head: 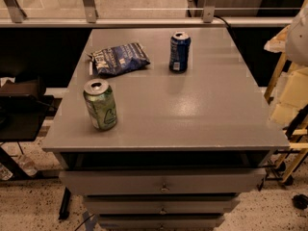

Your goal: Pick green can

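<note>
Green can (100, 106): upright on the grey table (202, 109), at about 8 o'clock from the tabletop's centre, near the left edge and not far from the front edge. Body light green with pale markings, silver top facing up. Nothing touches it.

Dark blue can (179, 53): upright at about 1 o'clock from centre, well apart from the target. Blue chip bag (120, 57): lying flat at about 11 o'clock, beyond the green can and clear of it. Drawers (163, 182) sit below the tabletop.

Gripper: whether it is open, closed or holding anything cannot be told. A pale blurred shape (299, 32) at the frame's 2 o'clock edge may belong to the robot, but this is uncertain.

Stage, as judged: the approach has not begun.

Risks, as judged:
- An off-centre approach from 3 o'clock could nudge the can toward the nearby left edge, tipping it or sending it off the table.
- Closing too hard may dent the thin wall, and closing too high on the curved shoulder may let it slip.
- Targeting the other can is the remaining error.
</note>
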Tool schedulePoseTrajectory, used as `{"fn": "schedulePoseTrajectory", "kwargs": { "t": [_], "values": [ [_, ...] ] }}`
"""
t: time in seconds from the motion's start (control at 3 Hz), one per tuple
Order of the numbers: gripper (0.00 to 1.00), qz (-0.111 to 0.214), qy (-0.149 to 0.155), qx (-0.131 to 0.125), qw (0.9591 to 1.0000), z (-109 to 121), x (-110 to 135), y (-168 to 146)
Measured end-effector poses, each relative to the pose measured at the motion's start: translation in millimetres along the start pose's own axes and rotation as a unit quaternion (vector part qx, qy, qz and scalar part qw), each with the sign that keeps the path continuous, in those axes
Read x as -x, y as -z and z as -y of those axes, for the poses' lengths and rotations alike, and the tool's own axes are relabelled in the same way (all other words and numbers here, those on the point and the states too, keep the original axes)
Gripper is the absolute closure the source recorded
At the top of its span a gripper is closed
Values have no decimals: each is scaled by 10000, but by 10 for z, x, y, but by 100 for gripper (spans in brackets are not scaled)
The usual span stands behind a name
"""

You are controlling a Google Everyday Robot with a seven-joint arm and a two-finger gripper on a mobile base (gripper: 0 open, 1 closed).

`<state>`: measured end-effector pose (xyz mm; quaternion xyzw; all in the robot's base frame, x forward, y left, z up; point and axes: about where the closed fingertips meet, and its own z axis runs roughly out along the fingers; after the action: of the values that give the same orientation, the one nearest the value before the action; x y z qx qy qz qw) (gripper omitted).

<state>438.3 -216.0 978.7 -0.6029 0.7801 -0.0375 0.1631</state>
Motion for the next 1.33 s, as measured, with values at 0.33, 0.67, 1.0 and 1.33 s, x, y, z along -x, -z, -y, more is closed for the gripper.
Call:
{"fn": "schedulePoseTrajectory", "kwargs": {
  "t": [0.33,0.67,1.0,1.33],
  "values": [
    [0,1,0,-1,10000,0,1,0],
    [0,373,69,-12,9993,63,150,-74],
    [0,1048,370,55,9938,112,570,-298],
    [0,1813,755,130,9804,77,1051,-371]
  ]
}}
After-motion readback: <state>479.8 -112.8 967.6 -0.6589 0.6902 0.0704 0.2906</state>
